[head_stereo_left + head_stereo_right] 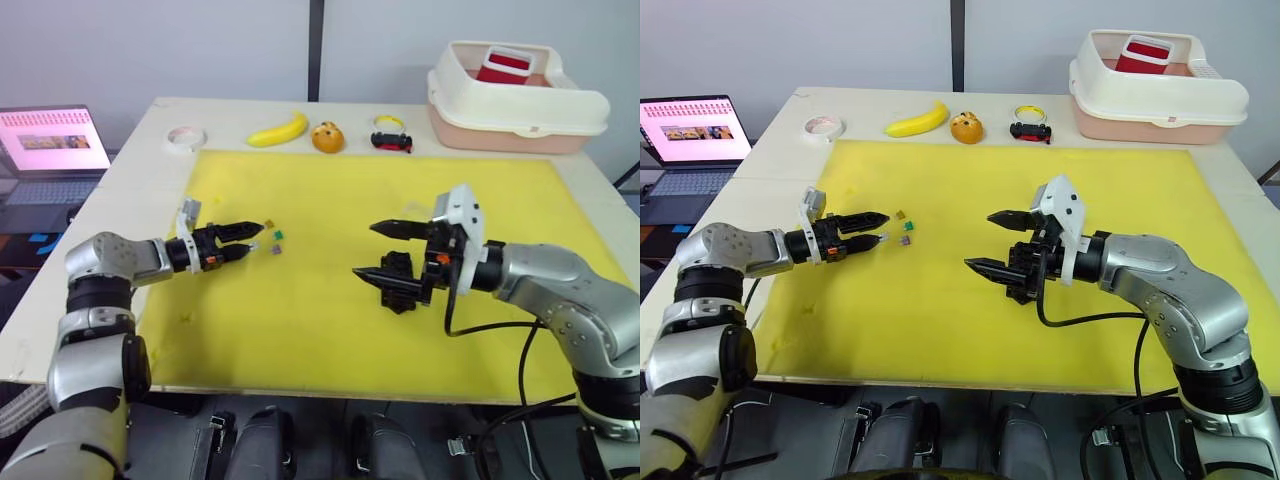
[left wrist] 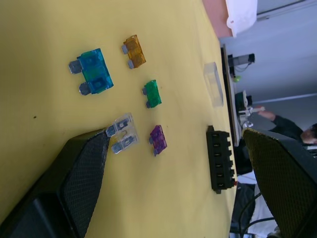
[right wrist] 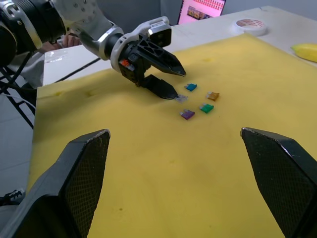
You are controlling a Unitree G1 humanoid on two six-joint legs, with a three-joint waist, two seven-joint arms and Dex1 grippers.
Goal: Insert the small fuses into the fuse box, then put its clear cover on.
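Five small fuses [image 2: 130, 101] (blue, orange, green, purple, clear) lie loose on the yellow mat [image 1: 330, 340], just beyond the left gripper [image 1: 878, 228], jaws apart. At the cluster's 3 o'clock sits the fuse box [image 2: 220, 159], beneath the right gripper [image 1: 985, 240], jaws wide. The clear cover [image 2: 213, 84] lies beside the box.

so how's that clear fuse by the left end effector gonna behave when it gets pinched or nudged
The clear fuse is a tiny flat plastic piece with two metal blades, so it is probably very light and stiff. Lying flat on the yellow mat, it will likely slide rather than roll. Its smooth, thin body may slip or flip between the left end effector's broad open fingers.
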